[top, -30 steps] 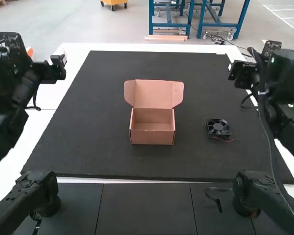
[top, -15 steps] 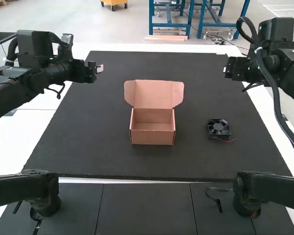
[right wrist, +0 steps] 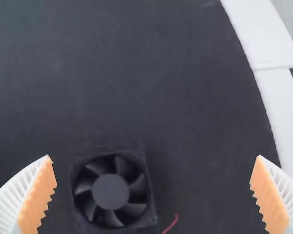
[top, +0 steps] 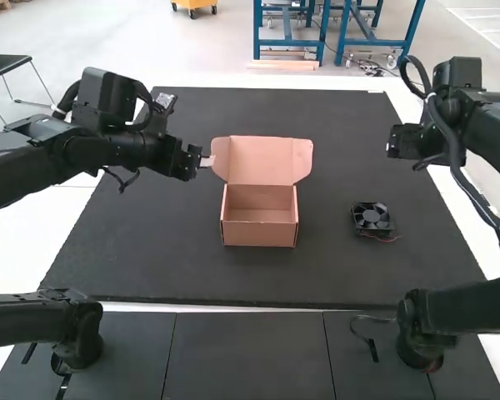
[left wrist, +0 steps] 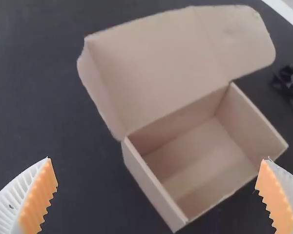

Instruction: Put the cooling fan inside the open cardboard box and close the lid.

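From above, your cardboard box point(top: 259, 215) stands open mid-mat point(top: 133, 242), cooling fan point(top: 372, 218) lying apart at its right; left wrist view: left gripper point(left wrist: 156, 161) spread wide over the box; right wrist view: right gripper point(right wrist: 153, 157) spread wide over the fan.

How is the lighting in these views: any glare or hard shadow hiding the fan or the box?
High view: even light, no glare on the black mat, no hard shadow beside the cardboard box. Left wrist view: the box's inside is evenly lit to its floor. Right wrist view: the cooling fan is dark on dark, yet its blades show; the white table is bright.
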Tool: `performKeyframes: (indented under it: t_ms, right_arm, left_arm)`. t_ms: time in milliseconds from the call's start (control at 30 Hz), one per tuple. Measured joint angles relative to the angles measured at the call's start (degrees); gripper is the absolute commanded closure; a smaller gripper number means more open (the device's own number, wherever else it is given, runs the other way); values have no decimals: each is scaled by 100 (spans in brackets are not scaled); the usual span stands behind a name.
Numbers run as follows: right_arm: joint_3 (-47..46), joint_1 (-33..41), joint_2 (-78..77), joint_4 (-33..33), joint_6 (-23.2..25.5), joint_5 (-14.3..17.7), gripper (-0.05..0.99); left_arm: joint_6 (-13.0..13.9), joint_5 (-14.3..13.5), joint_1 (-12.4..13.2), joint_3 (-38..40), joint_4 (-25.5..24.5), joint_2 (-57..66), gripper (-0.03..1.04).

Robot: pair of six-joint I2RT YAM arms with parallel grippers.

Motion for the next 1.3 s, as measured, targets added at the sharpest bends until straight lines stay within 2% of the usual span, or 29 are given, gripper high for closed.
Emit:
performKeyframes:
  t_ms: [100,267,467,700,1300]
  right_arm:
    - [-57,-52,372,-109,-245,-39,2]
    - [-140,-354,883,-81,-435,-166,3]
    - [-140,-769,1486,129,-326,-295,3]
    - [-138,-804,2004,184,-315,-378,3]
    - [544,-809,3187,-267,-651,-417,3]
  left_arm:
    - [2,-72,-42,98,-463,0,5]
    - [44,-181,-46,221,-730,-125,5]
    - [111,-243,-46,205,-719,-549,5]
    - [149,-243,-46,138,-708,-614,5]
    - [149,-258,-46,133,-632,-586,5]
